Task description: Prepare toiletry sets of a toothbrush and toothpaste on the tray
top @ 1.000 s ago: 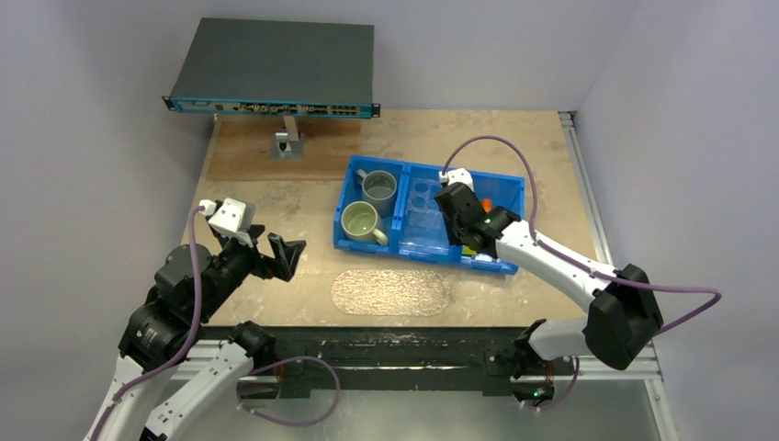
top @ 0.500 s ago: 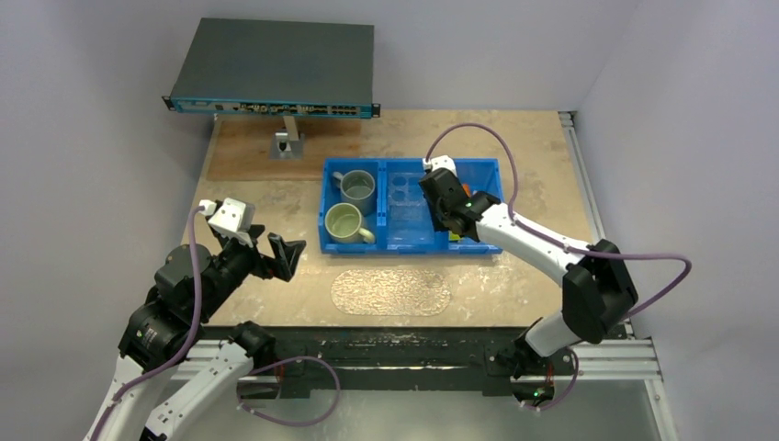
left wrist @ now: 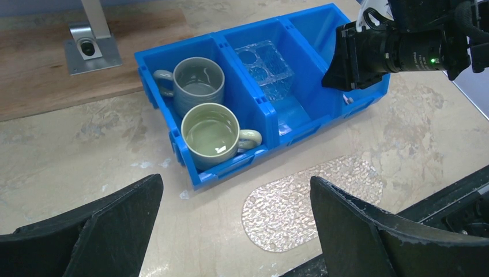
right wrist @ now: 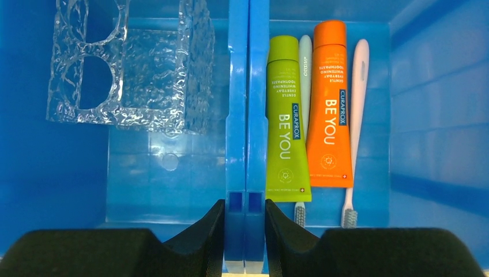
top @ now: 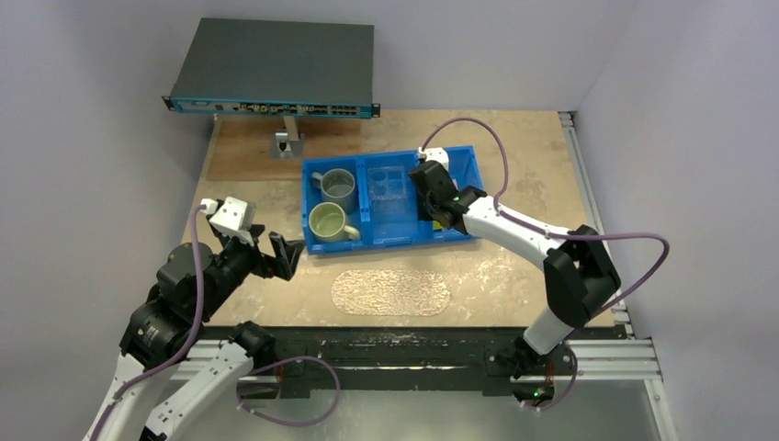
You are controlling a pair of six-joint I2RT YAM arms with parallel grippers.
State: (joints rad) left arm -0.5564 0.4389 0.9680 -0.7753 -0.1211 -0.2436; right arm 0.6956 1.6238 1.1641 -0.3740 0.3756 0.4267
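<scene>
Overall: booth with pale grey walls meeting in a corner behind the table [top: 514, 138]. Table top is beige, mottled like stone, with scuffs and pale stains; a metal rail [top: 588, 193] runs along its right edge.

- Dark grey flat equipment box [top: 276, 64], ports along its front, raised on a small metal stand [top: 287, 138] at far left. The stand sits on a brown wooden board [top: 239, 156] laid on the table.
- Blue bin [top: 395, 242], three compartments, mid-table, slightly skewed to the table edge.
- Tray [top: 390, 291]: clear, pebbled, oblong, flat on the table just in front of the bin, apart from it.
- Left gripper [top: 278, 253]: hovers over the near-left part of the table, fingers spread wide, holding nothing.
- Right gripper [right wrist: 244, 210]: reaches into the bin, fingers pressed on either side of the divider between the middle and right compartments, clamped on that wall.
- Left compartment: grey mug [top: 338, 188] behind a pale-green mug [top: 328, 221], both upright.
- Middle compartment: clear textured holder [right wrist: 132, 69] with round holes.
- Right compartment: green tube [right wrist: 286, 127] and orange tube [right wrist: 328, 115] lying flat side by side. One toothbrush [right wrist: 305, 63] lies between them, a second toothbrush [right wrist: 357, 86] just right of the orange tube, bristles toward the wrist camera. All four pieces are in the bin, off the tray.
</scene>
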